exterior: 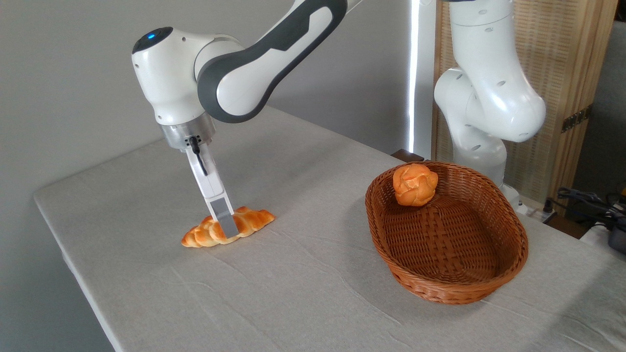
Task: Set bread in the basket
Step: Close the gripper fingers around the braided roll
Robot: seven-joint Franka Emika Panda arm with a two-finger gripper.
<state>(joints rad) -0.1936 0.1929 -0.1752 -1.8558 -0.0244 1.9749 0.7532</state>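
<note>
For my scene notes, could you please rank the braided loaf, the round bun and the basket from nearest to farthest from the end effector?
1. Braided loaf, directly under the end effector, on the table's left.
2. Basket, right side; its near-left rim comes closest.
3. Round bun, against the basket's back wall; close to the basket's rank.

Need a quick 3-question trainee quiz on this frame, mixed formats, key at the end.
1. True or false: the braided loaf already lies in the basket.
2. Multiple choice: where is the gripper? A) above the basket B) down at the loaf's middle, one finger in front of it C) raised high above the table
3. Short answer: what is in the basket now, and where?

Key:
1. False; it lies on the table, left of the basket.
2. B
3. One round bun, resting against the far inner wall; the rest of the basket holds nothing.
</note>
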